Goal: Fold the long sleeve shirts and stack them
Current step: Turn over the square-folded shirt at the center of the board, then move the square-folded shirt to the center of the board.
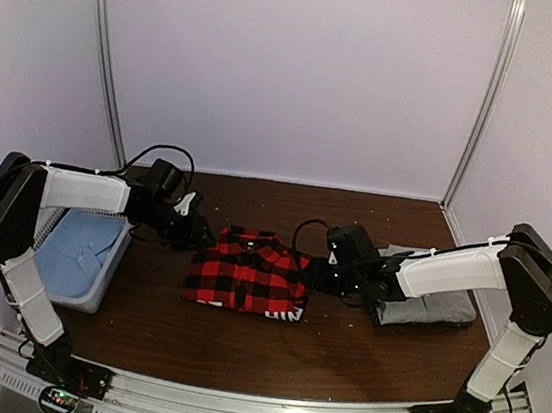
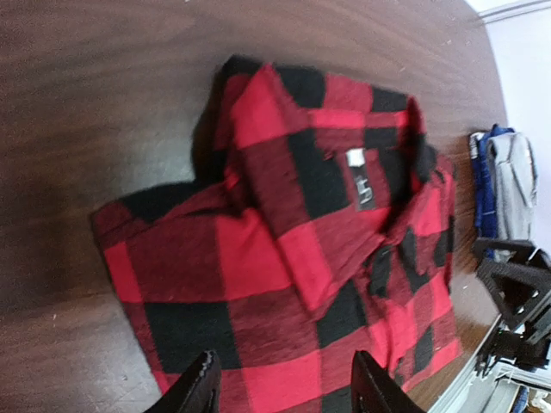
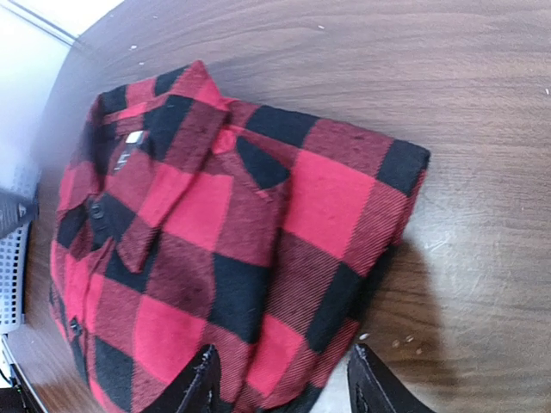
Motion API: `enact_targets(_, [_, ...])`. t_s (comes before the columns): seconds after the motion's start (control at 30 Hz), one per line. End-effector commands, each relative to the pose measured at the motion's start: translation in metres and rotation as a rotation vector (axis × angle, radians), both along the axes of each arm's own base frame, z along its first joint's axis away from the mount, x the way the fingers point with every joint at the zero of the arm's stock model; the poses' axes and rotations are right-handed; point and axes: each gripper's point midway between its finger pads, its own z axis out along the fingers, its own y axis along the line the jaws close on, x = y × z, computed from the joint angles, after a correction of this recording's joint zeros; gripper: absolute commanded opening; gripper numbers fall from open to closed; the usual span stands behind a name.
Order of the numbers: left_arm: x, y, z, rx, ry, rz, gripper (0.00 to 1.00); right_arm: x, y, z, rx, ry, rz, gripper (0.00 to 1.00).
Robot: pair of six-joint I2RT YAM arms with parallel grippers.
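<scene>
The red-and-black check flannel shirt (image 1: 248,274) lies folded in the middle of the brown table, collar toward the far side, with white letters showing at its near right corner. A grey shirt (image 1: 440,309) lies folded to its right, partly under my right arm. My left gripper (image 1: 197,232) hovers at the flannel's far left corner. In the left wrist view the flannel (image 2: 293,249) fills the frame, and the left gripper (image 2: 284,391) is open with nothing between its fingers. My right gripper (image 1: 315,272) is at the flannel's right edge. Seen from the right wrist, it (image 3: 284,387) stands open over the flannel's (image 3: 232,232) folded edge.
A pale perforated basket (image 1: 111,277) holding blue cloth (image 1: 80,243) stands at the table's left edge under my left arm. Lilac walls with metal posts close in the back and sides. A metal rail runs along the near edge.
</scene>
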Motion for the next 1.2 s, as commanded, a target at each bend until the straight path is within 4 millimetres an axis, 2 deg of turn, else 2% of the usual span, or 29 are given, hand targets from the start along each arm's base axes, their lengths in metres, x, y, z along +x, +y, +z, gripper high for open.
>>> enact_targets(0.0, [-0.018,0.009,-0.021,0.049,-0.002,-0.061,0.53,0.015,0.0,-0.004,0.021,0.007,0.002,0.51])
enact_targets(0.13, [-0.03,0.018,-0.039,0.083,0.031,-0.051,0.54,0.016,0.008,-0.017,0.012,0.04,0.037,0.5])
enact_targets(0.3, [-0.046,0.03,-0.049,0.111,0.052,-0.026,0.54,0.01,0.006,-0.03,-0.019,0.074,0.056,0.47])
enact_targets(0.37, [-0.06,0.03,-0.053,0.085,0.073,-0.032,0.54,0.007,0.006,-0.036,-0.03,0.084,0.076,0.44])
enact_targets(0.53, [-0.087,0.013,-0.051,0.005,0.094,-0.075,0.52,0.006,0.006,-0.05,-0.079,0.099,0.114,0.33])
enact_targets(0.63, [-0.104,0.002,-0.051,-0.013,0.117,-0.102,0.47,0.011,0.011,-0.052,-0.091,0.089,0.135,0.23])
enact_targets(0.73, [-0.121,-0.008,-0.052,-0.015,0.137,-0.129,0.31,0.011,0.012,-0.061,-0.127,0.101,0.159,0.14])
enact_targets(0.77, [-0.126,-0.01,-0.052,-0.015,0.145,-0.137,0.23,0.011,0.012,-0.062,-0.132,0.099,0.168,0.13])
enact_targets(0.83, [-0.138,-0.012,-0.051,-0.002,0.157,-0.145,0.15,0.009,0.012,-0.064,-0.153,0.1,0.192,0.14])
enact_targets(0.9, [-0.149,-0.012,-0.051,0.017,0.168,-0.147,0.11,0.005,0.008,-0.065,-0.179,0.107,0.211,0.18])
enact_targets(1.03, [-0.173,-0.013,-0.051,0.031,0.193,-0.15,0.1,-0.013,-0.006,-0.058,-0.221,0.109,0.258,0.28])
enact_targets(1.17, [-0.192,-0.014,-0.058,0.042,0.228,-0.145,0.13,-0.044,-0.023,-0.067,-0.287,0.134,0.325,0.45])
